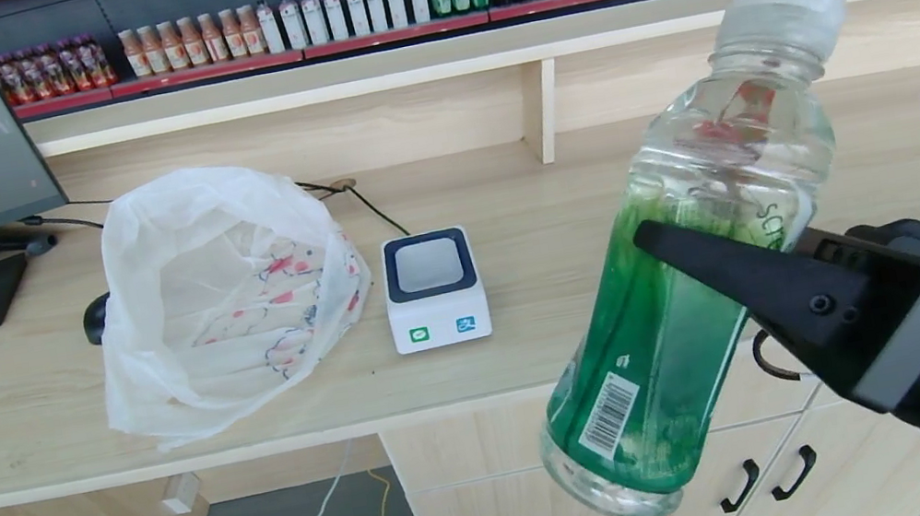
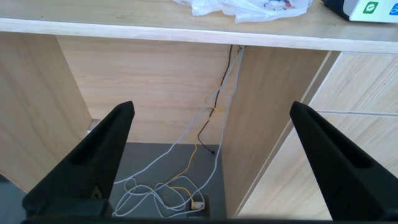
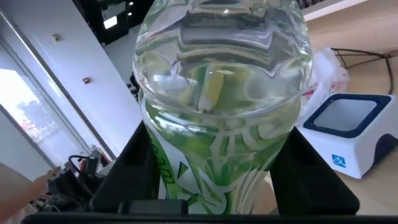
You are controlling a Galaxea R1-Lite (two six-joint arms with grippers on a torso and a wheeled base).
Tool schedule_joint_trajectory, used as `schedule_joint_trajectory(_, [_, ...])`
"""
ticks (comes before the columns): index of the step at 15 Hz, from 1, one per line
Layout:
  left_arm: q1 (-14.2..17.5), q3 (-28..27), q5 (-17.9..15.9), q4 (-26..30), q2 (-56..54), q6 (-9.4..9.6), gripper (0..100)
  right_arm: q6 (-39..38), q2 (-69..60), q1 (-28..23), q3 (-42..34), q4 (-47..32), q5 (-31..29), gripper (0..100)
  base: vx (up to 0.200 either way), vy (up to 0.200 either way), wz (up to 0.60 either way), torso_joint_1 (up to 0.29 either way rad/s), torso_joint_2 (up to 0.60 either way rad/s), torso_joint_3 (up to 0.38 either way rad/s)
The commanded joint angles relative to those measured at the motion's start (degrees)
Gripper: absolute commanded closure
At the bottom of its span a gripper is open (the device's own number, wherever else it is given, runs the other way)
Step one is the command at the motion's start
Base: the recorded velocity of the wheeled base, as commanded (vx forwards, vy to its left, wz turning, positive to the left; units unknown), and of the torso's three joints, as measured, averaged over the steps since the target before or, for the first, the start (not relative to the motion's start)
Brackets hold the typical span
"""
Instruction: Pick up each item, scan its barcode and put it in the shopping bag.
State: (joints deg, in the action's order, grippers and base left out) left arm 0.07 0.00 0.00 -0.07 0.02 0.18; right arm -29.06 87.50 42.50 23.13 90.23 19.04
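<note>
The wooden counter runs across the middle of the head view. On it, at centre left, the white shopping bag stands with its mouth open. At the right of the frame the right gripper clamps the tilted bottle, cap up and clear of the counter. The scanner sits at centre, just beside the bag. The barcode lies near the bottle's base. It should probably be turned squarely onto the scanner's window and held steady. The left gripper hangs spread and empty above and out past the counter's edge.

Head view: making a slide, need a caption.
Right gripper holds a tilted green bottle, barcode showing, near the scanner and shopping bag.
</note>
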Motion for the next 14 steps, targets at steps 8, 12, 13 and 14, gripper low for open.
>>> schedule_joint_trajectory(8, [0.01, 0.00, 0.09, -0.01, -0.02, -0.01, 0, -11.72, 4.17, -0.05, 9.57, -0.23, 5.74, 100, 0.000, 0.000, 0.00, 0.000, 0.00, 0.000])
schedule_joint_trajectory(12, [0.01, 0.00, 0.00, -0.01, -0.02, -0.01, 0, -14.53, 4.34, -0.05, 10.71, -0.23, 10.23, 100, 0.000, 0.000, 0.00, 0.000, 0.00, 0.000])
schedule_joint_trajectory(13, [0.01, 0.00, 0.00, -0.01, -0.02, -0.01, 0, -15.15, 4.34, -0.05, 11.15, -0.23, 10.84, 100, 0.000, 0.000, 0.00, 0.000, 0.00, 0.000])
schedule_joint_trajectory(14, [0.01, 0.00, 0.00, -0.01, -0.02, -0.01, 0, -16.38, 4.43, -0.05, 11.85, -0.23, 11.10, 100, 0.000, 0.000, 0.00, 0.000, 0.00, 0.000])
